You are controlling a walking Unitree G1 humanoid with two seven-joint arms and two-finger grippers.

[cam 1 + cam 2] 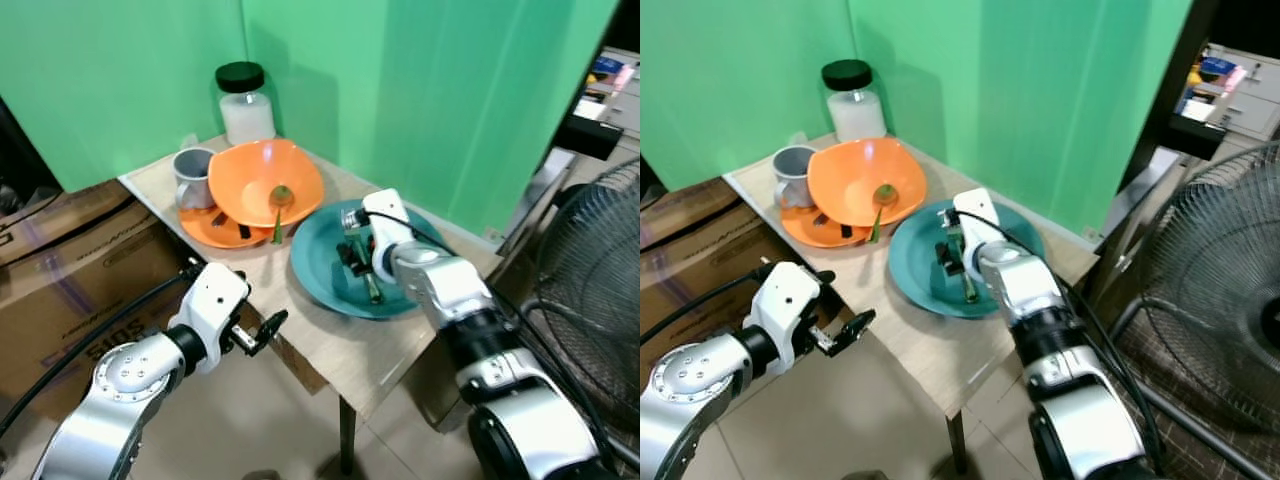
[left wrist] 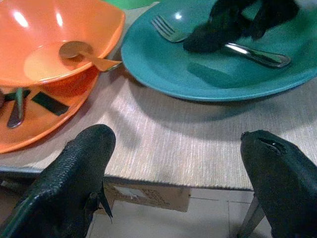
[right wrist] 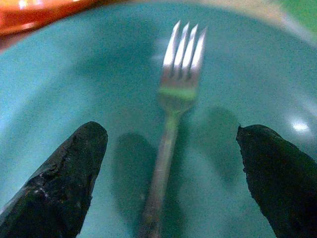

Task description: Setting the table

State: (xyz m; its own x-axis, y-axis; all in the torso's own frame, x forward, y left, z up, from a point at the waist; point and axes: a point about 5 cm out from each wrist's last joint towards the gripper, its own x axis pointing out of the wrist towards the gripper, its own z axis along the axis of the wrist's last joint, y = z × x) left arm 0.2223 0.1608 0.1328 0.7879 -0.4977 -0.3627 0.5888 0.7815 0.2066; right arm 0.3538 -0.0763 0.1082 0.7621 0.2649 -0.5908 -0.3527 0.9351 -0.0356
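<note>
From my head I count one teal plate point(image 1: 330, 285), one orange bowl point(image 1: 265, 180) with one spoon point(image 1: 279, 205) in it, one orange plate point(image 1: 205, 228) beneath, one grey mug point(image 1: 192, 175) and one jar point(image 1: 245, 105) on the tabletop point(image 1: 330, 345). My right gripper point(image 1: 358, 262) reaches down over the teal plate; my left gripper point(image 1: 262, 330) hangs at the tabletop's near edge, arm bent. Along my left wrist, my fingers point(image 2: 79, 173) are spread wide, empty, facing the tabletop edge. Along my right wrist, one fork point(image 3: 171, 114) lies flat in the teal plate between my spread fingers point(image 3: 64, 173), untouched.
</note>
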